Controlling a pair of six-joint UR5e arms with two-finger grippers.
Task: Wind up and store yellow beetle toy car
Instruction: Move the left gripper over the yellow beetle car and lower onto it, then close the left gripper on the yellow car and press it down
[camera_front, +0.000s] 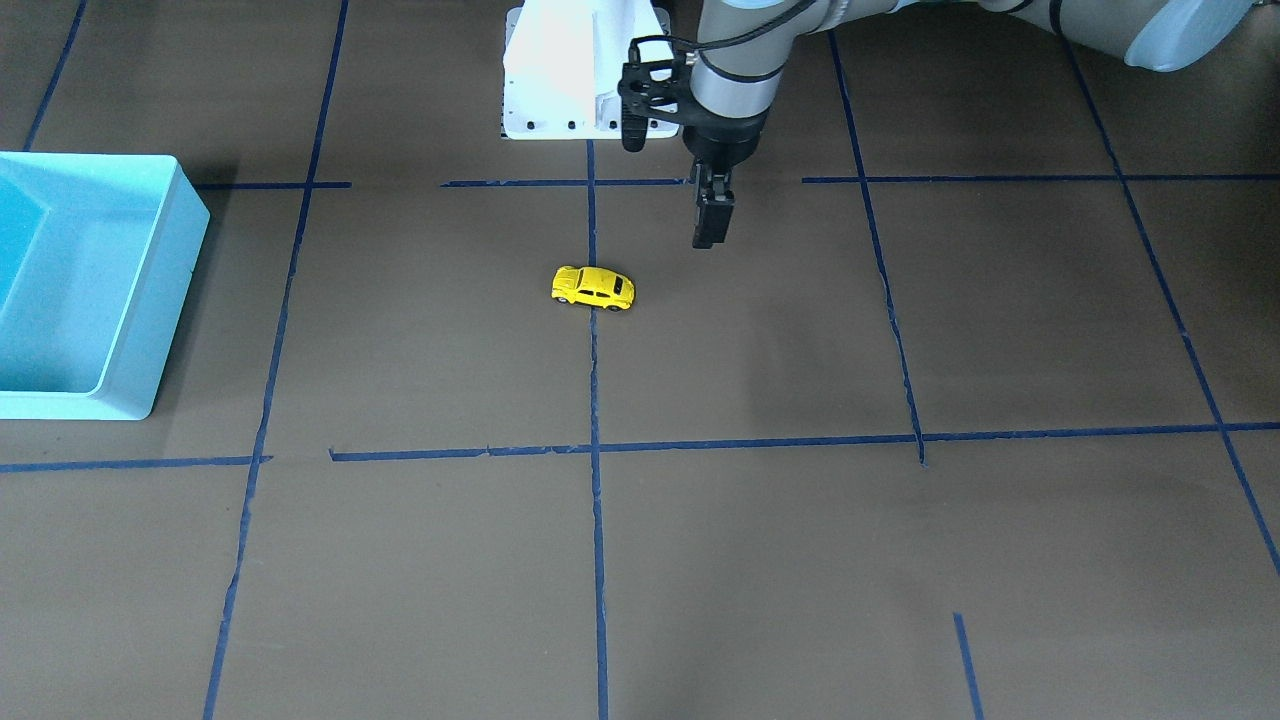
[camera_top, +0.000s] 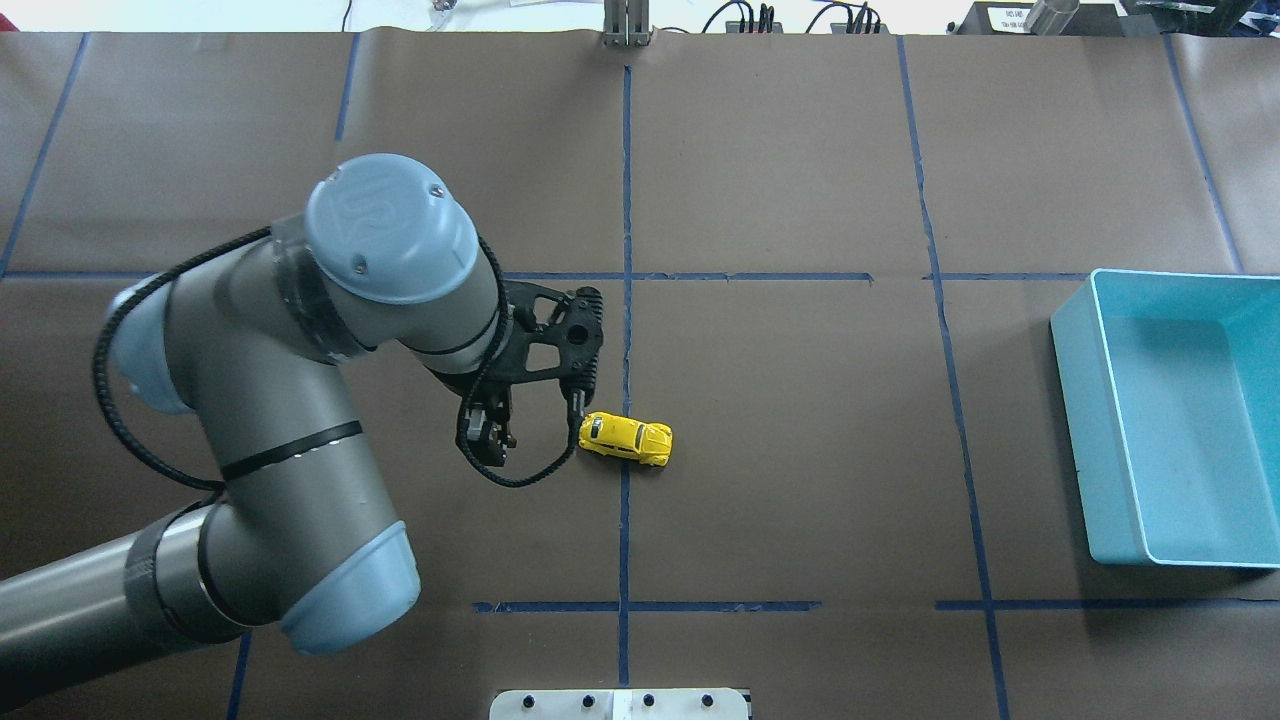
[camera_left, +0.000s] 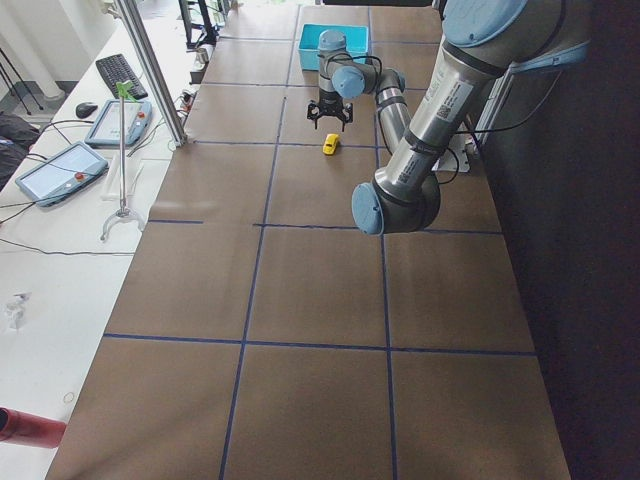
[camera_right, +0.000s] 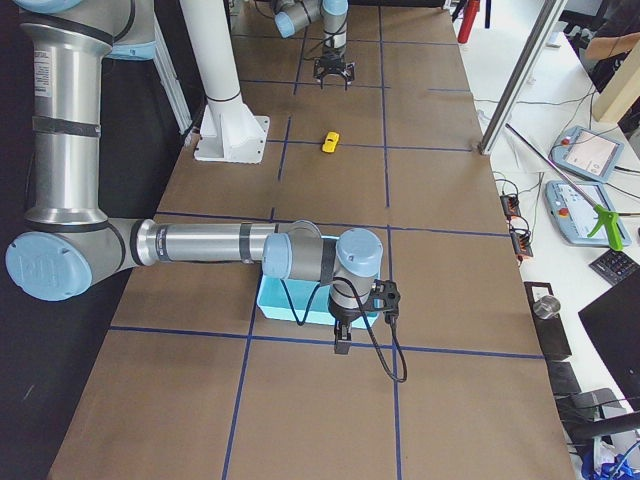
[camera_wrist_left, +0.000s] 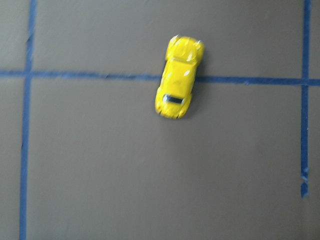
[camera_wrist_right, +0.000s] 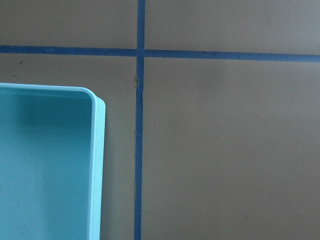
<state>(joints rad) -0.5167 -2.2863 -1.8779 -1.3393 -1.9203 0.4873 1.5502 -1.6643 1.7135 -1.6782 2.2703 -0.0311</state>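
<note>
The yellow beetle toy car stands on its wheels on the brown table, across a blue tape line. It also shows in the left wrist view and both side views. My left gripper hangs above the table beside the car, on the robot's left of it. It is apart from the car, and its jaws look open and empty. My right gripper hovers at the edge of the teal bin; it is open.
The teal bin sits at the table's right end, empty. The white robot base plate is at the robot's edge. A metal post and the operators' desk lie beyond the far edge.
</note>
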